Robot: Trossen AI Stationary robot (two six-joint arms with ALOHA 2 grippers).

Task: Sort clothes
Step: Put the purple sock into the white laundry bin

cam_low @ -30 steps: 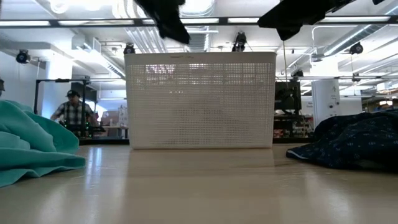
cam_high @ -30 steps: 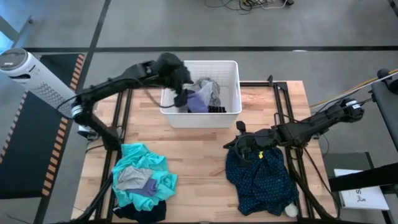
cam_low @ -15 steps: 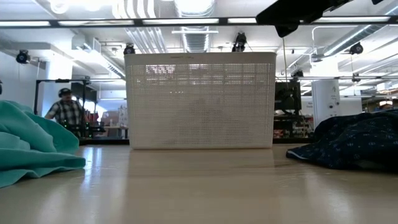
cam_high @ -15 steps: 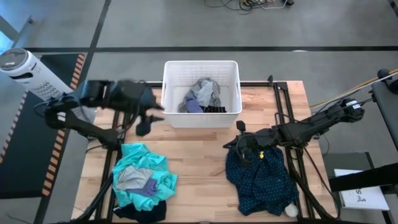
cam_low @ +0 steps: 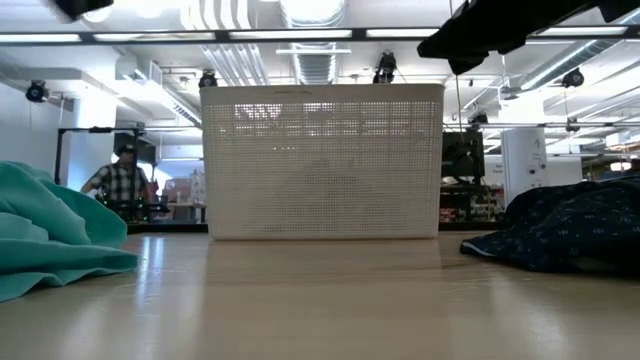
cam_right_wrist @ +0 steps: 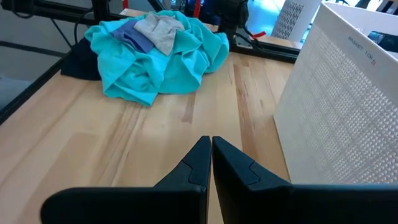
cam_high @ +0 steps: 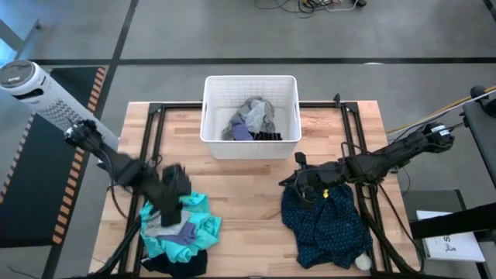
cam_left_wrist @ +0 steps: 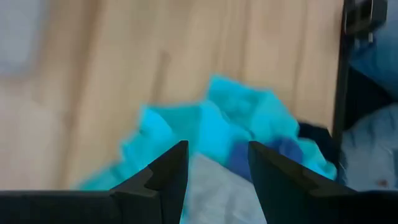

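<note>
Over the near-left pile, the left gripper (cam_high: 172, 186) hangs with nothing in it, its two dark fingers (cam_left_wrist: 163, 177) parted with a clear gap between them, pointed down at the heap just beneath. Straight below the fingertips lies the teal shirt (cam_high: 194, 217), crumpled, with a grey piece (cam_high: 161, 221) bunched on top of it and a purple piece (cam_high: 184, 232) tucked just beside that; a dark garment (cam_high: 174, 265) pokes out from under the heap at the table's near edge. That is the relation that counts: the pile sits directly under this gripper, so I'd judge the next pick to be a short drop, most likely onto the grey piece, which rides highest. The bundle has no clear long axis, so the angle of approach hardly matters. Farther off, at the far middle of the table, the white basket (cam_high: 213, 143) holds more grey and purple cloth and a dark striped item. On the near right, the right gripper (cam_high: 304, 184) is shut and empty, parked at the far edge of the navy dotted garment (cam_high: 325, 225), well away from the left pile, so the left arm is plainly the nearer one
</note>
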